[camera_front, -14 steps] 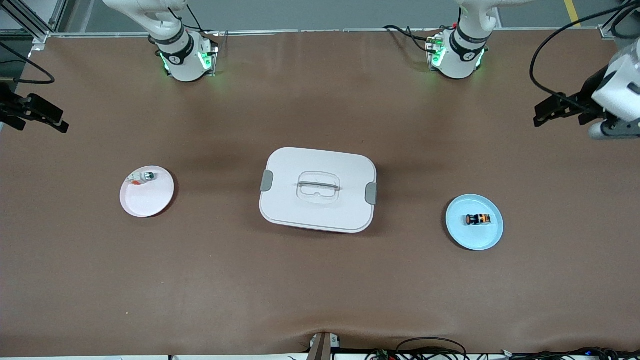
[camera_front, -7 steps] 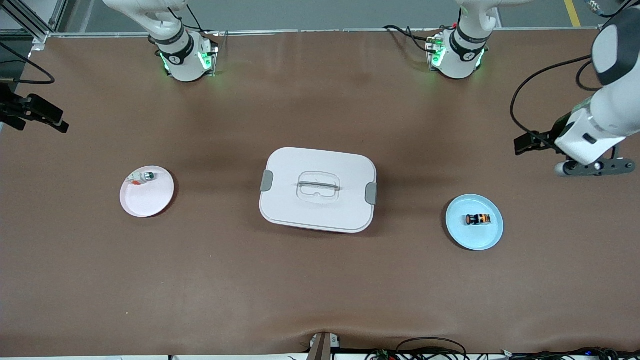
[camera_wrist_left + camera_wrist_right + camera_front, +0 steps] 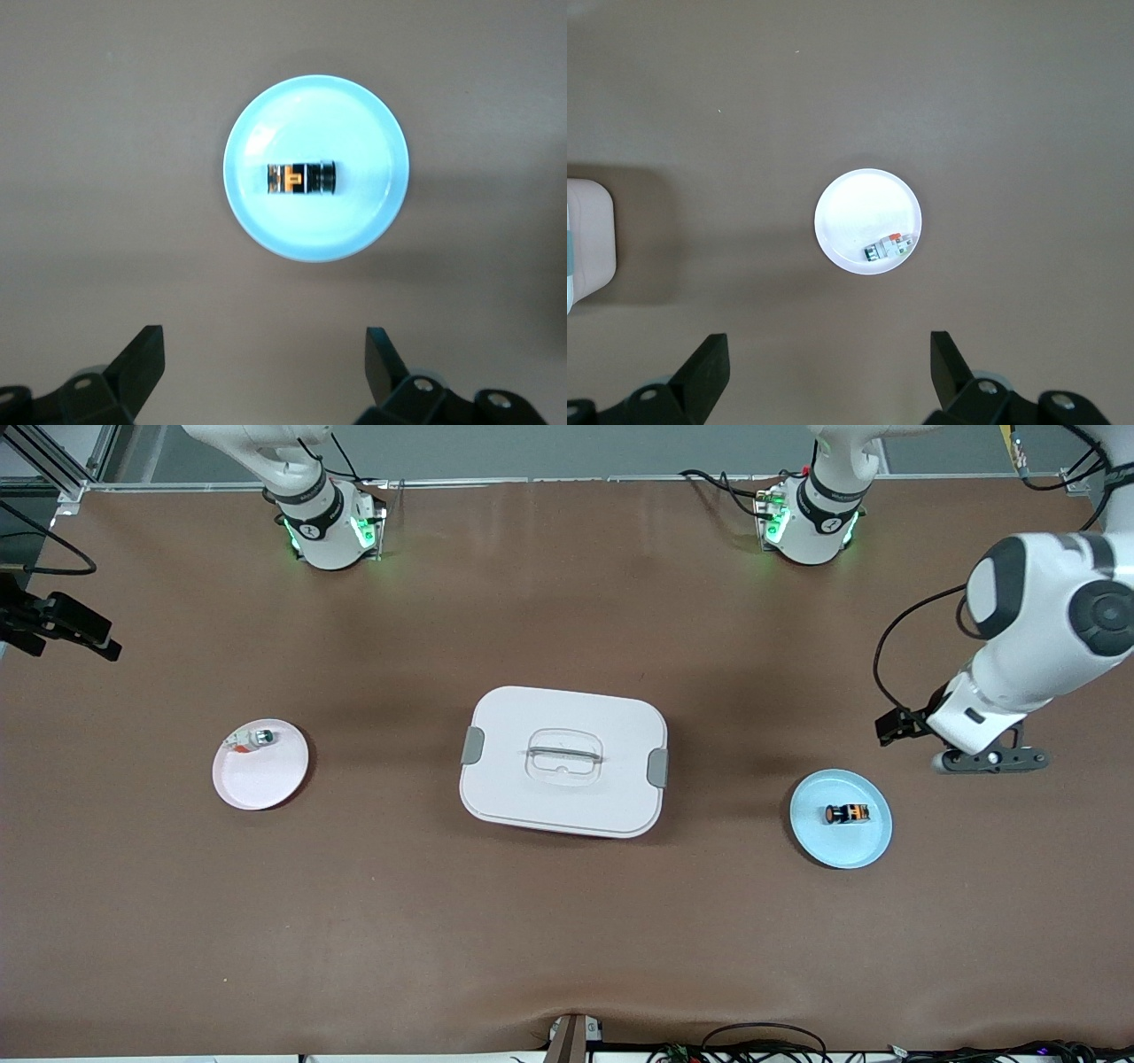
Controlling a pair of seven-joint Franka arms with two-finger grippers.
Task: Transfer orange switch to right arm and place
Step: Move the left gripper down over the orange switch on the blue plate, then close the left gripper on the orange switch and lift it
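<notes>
Brown matte desk point(image 3: 567, 921) fills the front view, robot bases along its upper edge. White lidded box point(image 3: 563, 761) sits at centre. Blue plate point(image 3: 864, 849) lies at about 3 o'clock from the box, toward the left arm's end; the orange switch point(image 3: 847, 813) lies on its side in the middle of it. Pink plate point(image 3: 257, 779) at 9 o'clock from the box carries a small white-and-silver part point(image 3: 254, 738) near its rim. Left gripper point(image 3: 904, 724) hangs over bare desk at roughly 1 o'clock from the blue plate, not over the switch. Right gripper point(image 3: 62, 627) waits at the desk's edge on the right arm's end.

Left wrist view: jaws stand wide apart, nothing between them; both fingertips point(image 3: 142, 354) frame the lower edge. Switch point(image 3: 301, 178) lies at 12 o'clock from the jaws, well apart, its long axis running across the gap. Risks, as I judge them: the part is tiny and round-capped, so an off-centre close could roll or flick it off the shallow plate; descending too far would strike the plate rim and tip it; gripping it mid-body may leave the right arm little to take hold of at handover.

Right wrist view: jaws likewise spread and empty, fingertips point(image 3: 707, 359) showing. Pink plate point(image 3: 868, 221) below at 12 o'clock. Switch not in this view.
</notes>
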